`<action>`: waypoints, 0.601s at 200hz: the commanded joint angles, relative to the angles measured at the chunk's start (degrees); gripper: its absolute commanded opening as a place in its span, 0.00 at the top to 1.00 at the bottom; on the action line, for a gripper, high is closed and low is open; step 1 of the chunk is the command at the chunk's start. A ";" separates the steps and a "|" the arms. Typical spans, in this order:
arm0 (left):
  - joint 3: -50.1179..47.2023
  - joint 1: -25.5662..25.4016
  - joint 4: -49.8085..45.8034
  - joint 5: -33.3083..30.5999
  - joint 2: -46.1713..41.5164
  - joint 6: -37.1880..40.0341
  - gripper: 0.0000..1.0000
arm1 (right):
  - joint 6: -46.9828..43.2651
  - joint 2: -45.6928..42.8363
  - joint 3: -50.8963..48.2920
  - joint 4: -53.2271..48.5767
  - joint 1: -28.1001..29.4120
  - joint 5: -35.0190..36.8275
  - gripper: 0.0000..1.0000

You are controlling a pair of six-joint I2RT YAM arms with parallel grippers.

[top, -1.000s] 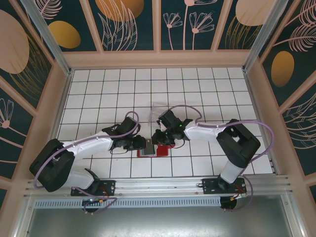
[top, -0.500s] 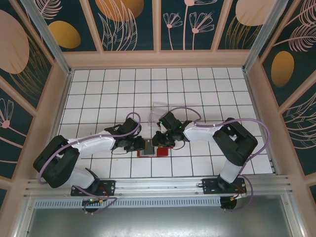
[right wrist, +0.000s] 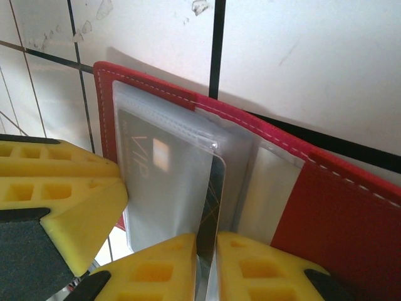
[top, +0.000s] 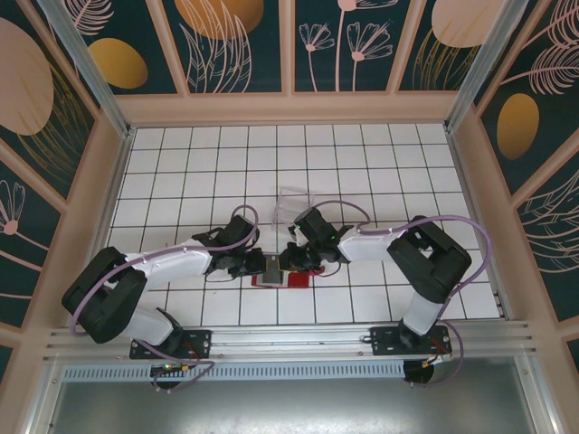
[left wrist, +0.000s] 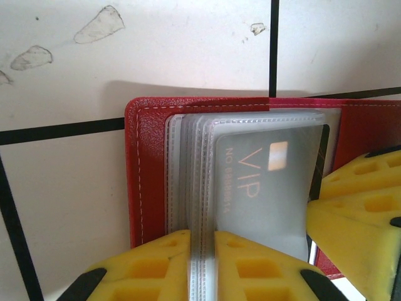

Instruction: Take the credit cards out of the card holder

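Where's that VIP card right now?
In the wrist views, the VIP card sits in a clear sleeve of the open red card holder, its edge pinched by the right gripper, the left gripper pinching sleeves beside it.

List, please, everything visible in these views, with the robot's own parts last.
card holder: one, red, open on the table between the grippers.
credit card: one visible, grey, in a clear sleeve of the card holder.
clear plastic box: one, transparent, on the table beyond the card holder.
table: one, white tiles with black lines.
left gripper: one, yellow fingers, shut on the card holder's sleeves.
right gripper: one, yellow fingers, shut on the credit card's edge.
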 commanded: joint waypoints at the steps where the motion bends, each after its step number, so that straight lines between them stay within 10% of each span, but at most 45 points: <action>1: -1.20 -0.53 -1.01 0.11 2.01 0.37 0.83 | 1.12 1.70 -1.25 2.56 0.07 -1.66 0.83; 120: -0.32 -0.61 -3.69 -2.33 2.05 0.95 0.79 | 0.54 -1.86 -2.98 0.29 -0.63 0.79 0.98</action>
